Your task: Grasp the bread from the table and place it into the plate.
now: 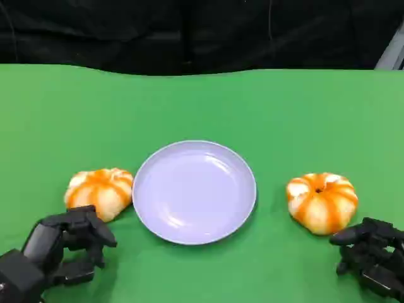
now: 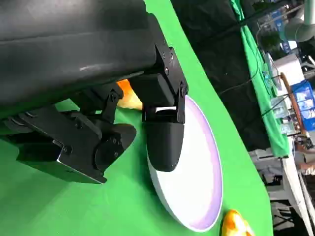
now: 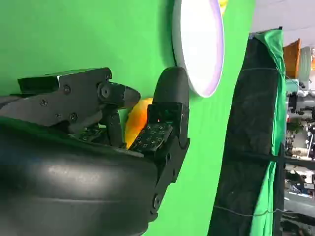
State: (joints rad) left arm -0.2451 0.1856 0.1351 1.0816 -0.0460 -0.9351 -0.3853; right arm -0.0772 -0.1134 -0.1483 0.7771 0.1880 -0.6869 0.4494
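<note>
Two bread rolls lie on the green cloth: left roll at the plate's nine o'clock, right roll at three o'clock. Both the left hand and the right hand are held empty, fingers apart. The nearer roll should be enclosed from above, then lifted over the rim.

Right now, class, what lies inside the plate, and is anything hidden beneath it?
The plate holds nothing: its pale lilac bowl is bare. One bread roll sits beside its left rim, another bread roll apart on its right. The green cloth directly beneath the plate is covered, so unseen.
</note>
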